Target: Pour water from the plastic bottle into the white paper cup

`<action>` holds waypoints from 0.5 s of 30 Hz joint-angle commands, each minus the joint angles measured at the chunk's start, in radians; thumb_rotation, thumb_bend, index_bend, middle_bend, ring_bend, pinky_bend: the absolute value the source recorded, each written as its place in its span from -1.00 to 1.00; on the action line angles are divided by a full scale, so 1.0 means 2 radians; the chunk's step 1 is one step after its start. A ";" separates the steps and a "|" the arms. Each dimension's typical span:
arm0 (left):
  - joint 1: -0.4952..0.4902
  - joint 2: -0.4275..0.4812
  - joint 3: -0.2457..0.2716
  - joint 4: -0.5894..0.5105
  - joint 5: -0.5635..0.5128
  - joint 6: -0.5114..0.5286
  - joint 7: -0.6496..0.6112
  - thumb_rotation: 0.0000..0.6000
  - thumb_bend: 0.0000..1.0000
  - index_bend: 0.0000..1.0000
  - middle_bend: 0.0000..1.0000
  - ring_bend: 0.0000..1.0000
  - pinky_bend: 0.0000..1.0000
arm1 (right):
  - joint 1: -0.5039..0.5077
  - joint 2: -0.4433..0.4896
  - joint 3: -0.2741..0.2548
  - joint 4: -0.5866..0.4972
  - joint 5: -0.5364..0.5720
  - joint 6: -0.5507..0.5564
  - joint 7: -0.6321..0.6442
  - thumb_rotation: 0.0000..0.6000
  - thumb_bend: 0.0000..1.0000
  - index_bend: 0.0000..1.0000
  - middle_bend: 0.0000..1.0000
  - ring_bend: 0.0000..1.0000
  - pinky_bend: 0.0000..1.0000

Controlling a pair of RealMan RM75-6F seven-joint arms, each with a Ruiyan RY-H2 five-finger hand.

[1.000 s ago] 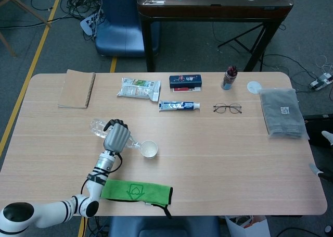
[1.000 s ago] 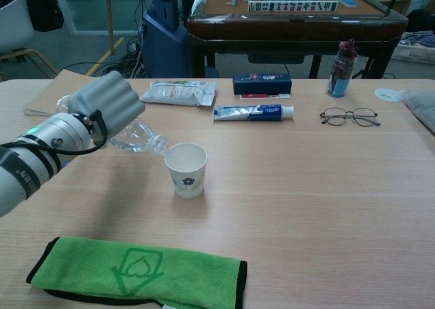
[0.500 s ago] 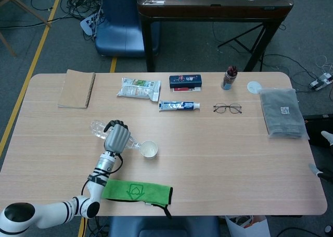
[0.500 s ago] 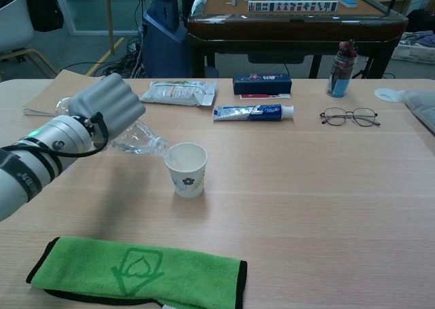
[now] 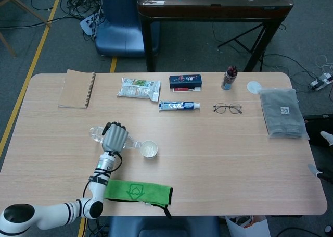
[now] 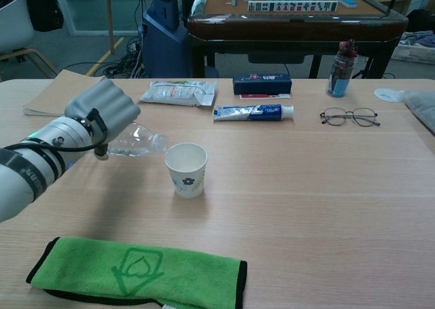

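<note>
Gripping plastic bottle (image 6: 139,140) in left hand (image 6: 102,108), mouth beside white paper cup (image 6: 185,168); better tipped slowly over the rim.

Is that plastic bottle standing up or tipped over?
Tipped: the left hand holds the plastic bottle nearly level, neck beside the white paper cup.

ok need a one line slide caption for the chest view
Left hand holds a plastic bottle nearly level beside a paper cup, green cloth in front.
</note>
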 commanded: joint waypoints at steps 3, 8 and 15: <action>0.007 0.004 -0.026 -0.036 -0.047 0.005 -0.019 1.00 -0.95 0.26 0.19 0.05 0.41 | 0.001 0.000 -0.001 -0.001 -0.002 -0.001 -0.001 1.00 -1.00 -0.59 -0.50 -0.54 0.01; 0.010 0.014 -0.039 -0.058 -0.068 0.010 -0.044 1.00 -0.95 0.26 0.19 0.05 0.41 | 0.001 0.000 -0.003 -0.002 -0.005 -0.001 -0.002 1.00 -1.00 -0.59 -0.50 -0.54 0.01; 0.022 0.035 -0.067 -0.090 -0.083 0.022 -0.122 1.00 -0.95 0.26 0.19 0.05 0.41 | 0.000 0.000 -0.003 -0.003 -0.006 0.001 -0.003 1.00 -1.00 -0.59 -0.50 -0.54 0.01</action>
